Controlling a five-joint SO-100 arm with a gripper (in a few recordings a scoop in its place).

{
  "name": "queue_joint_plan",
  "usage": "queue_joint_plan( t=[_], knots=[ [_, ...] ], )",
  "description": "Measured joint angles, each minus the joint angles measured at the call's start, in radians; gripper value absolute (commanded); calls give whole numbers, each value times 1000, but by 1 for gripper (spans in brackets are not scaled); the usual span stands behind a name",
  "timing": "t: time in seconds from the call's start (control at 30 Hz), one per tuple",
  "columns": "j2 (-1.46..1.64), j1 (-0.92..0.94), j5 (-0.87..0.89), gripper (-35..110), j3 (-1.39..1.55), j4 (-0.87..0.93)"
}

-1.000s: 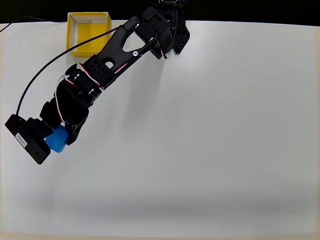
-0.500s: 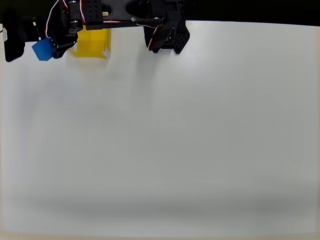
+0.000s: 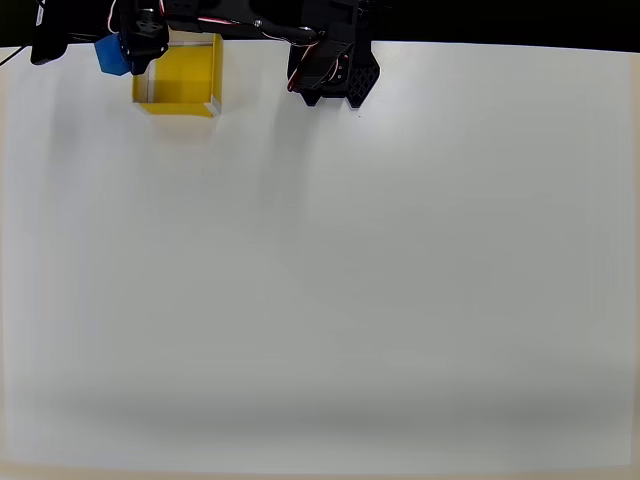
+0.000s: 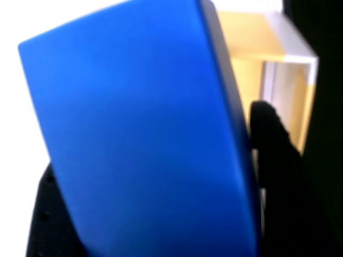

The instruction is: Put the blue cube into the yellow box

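The blue cube (image 3: 112, 55) is pinched in the gripper (image 3: 122, 52) at the yellow box's (image 3: 180, 92) ten o'clock edge, above the white surface (image 3: 350, 280).

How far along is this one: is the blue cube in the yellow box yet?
Not yet. Done: the gripper has the blue cube lifted in its jaws. In hand: in the overhead view the cube sits at the yellow box's upper-left corner. Left: centre it over the opening and release.
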Motion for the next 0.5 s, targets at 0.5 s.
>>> queue_joint_plan(
  t=[0.5],
  knots=[
    [126, 9, 12, 19, 94, 92]
  ],
)
